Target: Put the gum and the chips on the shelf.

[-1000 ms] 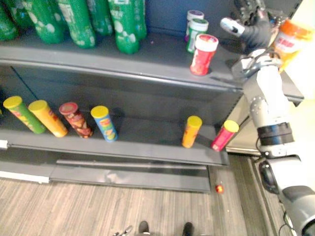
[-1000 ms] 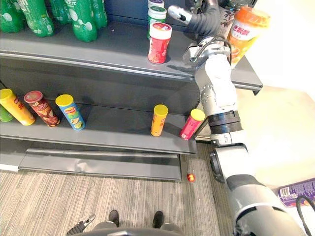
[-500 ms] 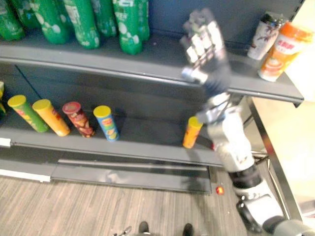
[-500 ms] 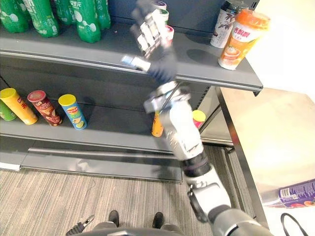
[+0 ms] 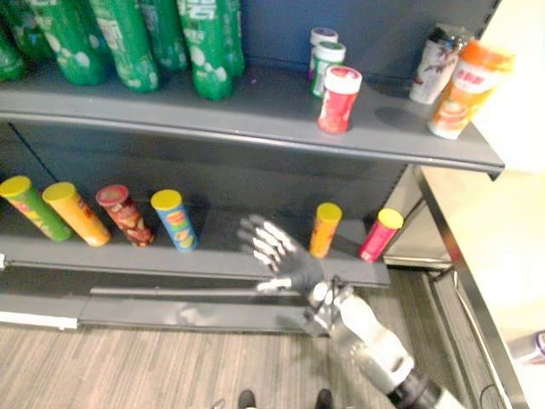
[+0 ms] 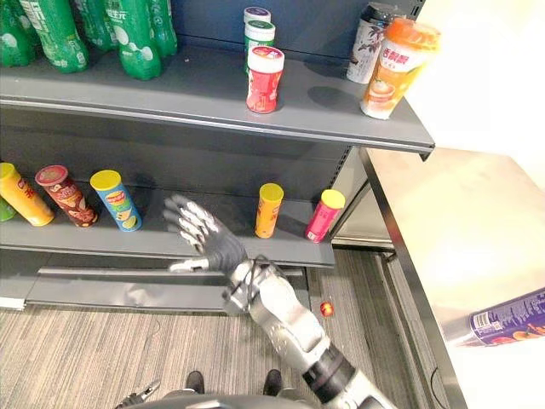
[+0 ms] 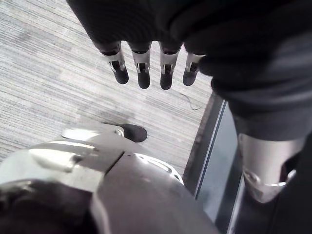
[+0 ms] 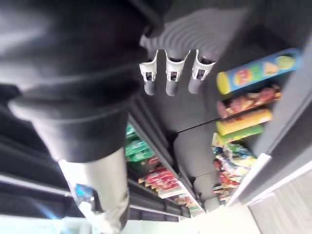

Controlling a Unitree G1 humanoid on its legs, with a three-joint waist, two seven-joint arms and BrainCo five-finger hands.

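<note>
The gum, a red canister (image 5: 338,99) with a white lid, stands upright on the upper shelf (image 5: 255,115), with nothing touching it. Several chips cans stand upright on the lower shelf (image 5: 213,256): an orange one (image 5: 324,229), a magenta one (image 5: 378,234) and a blue one (image 5: 173,220) among them. My right hand (image 5: 291,266) hovers open in front of the lower shelf, between the blue and orange cans, its fingers spread and empty. Its fingers (image 8: 168,74) point at the shelf, the blue can (image 8: 258,70) just past them. My left hand (image 7: 142,61) hangs open over the floor.
Green bottles (image 5: 209,43) fill the upper shelf's left. Two more canisters (image 5: 324,61) stand behind the gum, and two cups (image 5: 464,85) at the shelf's right end. A steel table (image 6: 443,247) lies to the right with a purple can (image 6: 511,319) on it. A small red thing (image 6: 327,308) lies on the floor.
My right hand has dropped from beside the gum on the upper shelf, across its front, down to the lower shelf's front. The gum canister has stayed in place.
</note>
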